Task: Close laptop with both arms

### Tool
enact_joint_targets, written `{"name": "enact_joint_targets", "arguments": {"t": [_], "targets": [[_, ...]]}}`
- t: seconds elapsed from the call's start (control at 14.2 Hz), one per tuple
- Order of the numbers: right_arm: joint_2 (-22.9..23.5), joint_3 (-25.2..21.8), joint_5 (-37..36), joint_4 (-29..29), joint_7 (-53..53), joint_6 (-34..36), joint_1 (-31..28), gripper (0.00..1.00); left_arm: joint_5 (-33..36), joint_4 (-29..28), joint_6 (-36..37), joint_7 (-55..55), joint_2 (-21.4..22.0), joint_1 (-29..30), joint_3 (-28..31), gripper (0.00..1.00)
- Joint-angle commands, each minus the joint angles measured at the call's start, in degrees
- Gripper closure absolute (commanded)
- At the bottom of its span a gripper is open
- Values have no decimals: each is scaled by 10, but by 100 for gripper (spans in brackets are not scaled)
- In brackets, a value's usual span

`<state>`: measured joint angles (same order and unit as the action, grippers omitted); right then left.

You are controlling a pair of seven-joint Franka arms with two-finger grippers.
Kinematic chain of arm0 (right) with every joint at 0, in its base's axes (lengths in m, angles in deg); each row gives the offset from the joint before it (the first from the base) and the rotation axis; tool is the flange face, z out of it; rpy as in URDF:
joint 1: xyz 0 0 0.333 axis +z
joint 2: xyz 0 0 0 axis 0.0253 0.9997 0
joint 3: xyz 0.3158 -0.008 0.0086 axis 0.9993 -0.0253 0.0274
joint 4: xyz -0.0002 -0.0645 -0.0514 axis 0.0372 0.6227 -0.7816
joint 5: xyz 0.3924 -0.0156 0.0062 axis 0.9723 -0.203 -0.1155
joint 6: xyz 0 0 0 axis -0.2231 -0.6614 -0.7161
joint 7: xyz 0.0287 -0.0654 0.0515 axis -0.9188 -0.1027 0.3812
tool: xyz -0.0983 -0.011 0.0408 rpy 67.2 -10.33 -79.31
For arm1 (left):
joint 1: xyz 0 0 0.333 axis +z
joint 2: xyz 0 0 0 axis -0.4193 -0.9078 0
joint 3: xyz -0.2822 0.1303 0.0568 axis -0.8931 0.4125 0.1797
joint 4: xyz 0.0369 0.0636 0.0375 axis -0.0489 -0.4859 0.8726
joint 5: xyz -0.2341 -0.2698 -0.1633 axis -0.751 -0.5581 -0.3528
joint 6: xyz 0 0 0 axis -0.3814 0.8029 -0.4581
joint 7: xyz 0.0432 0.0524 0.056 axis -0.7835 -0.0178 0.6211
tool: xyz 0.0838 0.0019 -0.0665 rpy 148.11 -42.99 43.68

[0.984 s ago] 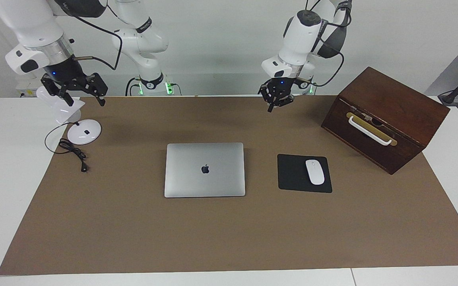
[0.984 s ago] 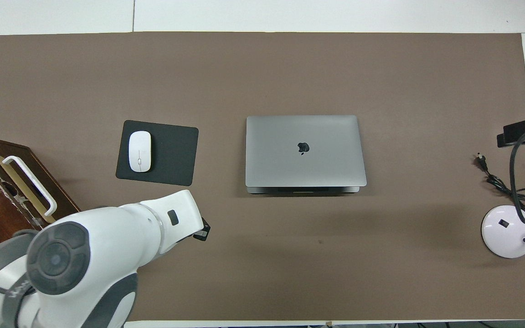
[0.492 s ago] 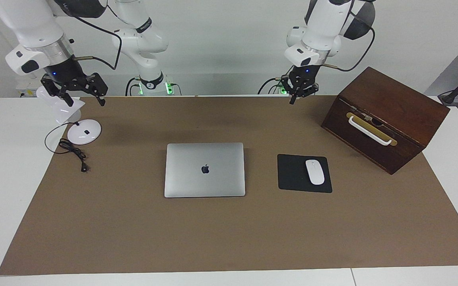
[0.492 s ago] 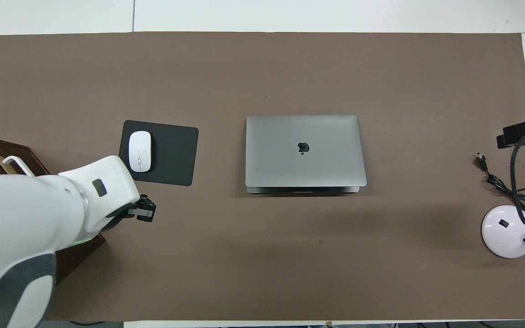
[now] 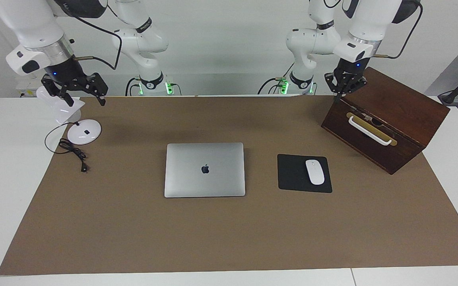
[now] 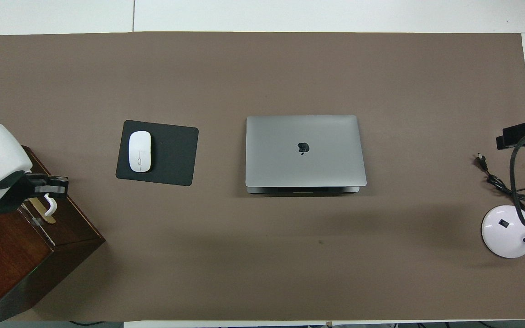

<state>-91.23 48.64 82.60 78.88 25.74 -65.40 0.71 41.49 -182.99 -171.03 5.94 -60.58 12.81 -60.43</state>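
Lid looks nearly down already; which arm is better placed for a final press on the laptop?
Right, marginally: right gripper hangs open over the lamp, bare mat to the laptop. Left gripper, over the wooden box, must cross the mouse.

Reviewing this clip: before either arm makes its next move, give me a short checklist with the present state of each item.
1. laptop lid still slightly open, front edge raised: not ok.
2. Nothing resting on the laptop: ok.
3. left gripper clear of the laptop, up over the wooden box: ok.
4. right gripper clear of the laptop, open, raised by the desk lamp: ok.
5. Left gripper's fingers open or shut: nearly shut.
6. mouse lying on its pad, beside the laptop and apart from it: ok.
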Motion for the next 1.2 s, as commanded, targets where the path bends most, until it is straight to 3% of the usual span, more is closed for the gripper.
{"name": "enact_joint_targets", "arguments": {"t": [0.0, 0.56, 0.91, 1.12], "targets": [[-19, 4, -3, 42, -16, -36, -8, 0, 19, 22, 16, -2, -8, 39, -8, 0], [-24, 4, -2, 52, -15, -43, -8, 0, 12, 33, 8, 6, -15, 76, -8, 0], [-24, 4, -2, 55, -16, -43, -8, 0, -30, 184, 104, 8, -105, 96, -7, 0], [-24, 4, -2, 55, -16, -43, -9, 0, -30, 192, 111, 9, -120, 96, -8, 0]]}}
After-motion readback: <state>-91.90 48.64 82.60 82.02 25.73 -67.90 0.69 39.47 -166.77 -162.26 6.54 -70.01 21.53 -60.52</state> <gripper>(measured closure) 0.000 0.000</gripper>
